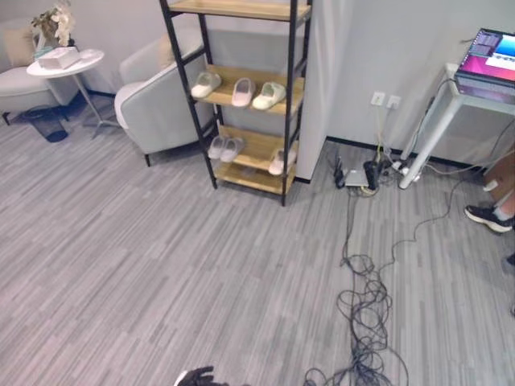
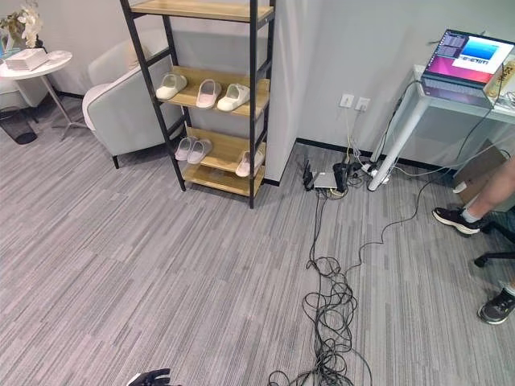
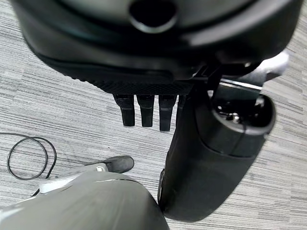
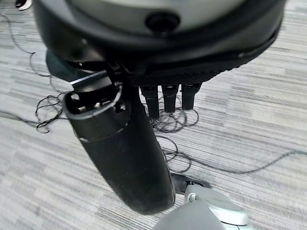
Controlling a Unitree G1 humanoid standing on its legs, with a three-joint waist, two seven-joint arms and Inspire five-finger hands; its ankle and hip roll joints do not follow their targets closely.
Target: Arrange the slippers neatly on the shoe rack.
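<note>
The black-framed shoe rack (image 1: 287,104) with wooden shelves stands against the wall, far ahead of me. Its middle shelf carries a cream slipper (image 1: 206,84), a pink slipper (image 1: 243,91) and a pale green slipper (image 1: 269,96). On the lower shelf a pale pair (image 1: 225,148) lies at the left and one more slipper (image 1: 278,161) rests by the right post. My left hand (image 1: 197,376) hangs low at the near edge, fingers (image 3: 144,112) straight, holding nothing. My right hand (image 4: 168,98) also hangs over the floor with straight, empty fingers.
A light grey armchair (image 1: 157,100) sits just left of the rack, with a round white side table (image 1: 64,63) and a dark bin (image 1: 47,123) beyond. Tangled cables (image 1: 366,314) run across the floor at the right. A white desk (image 1: 438,112) bears a laptop (image 1: 491,60); a person's shoe (image 1: 488,217) is beside it.
</note>
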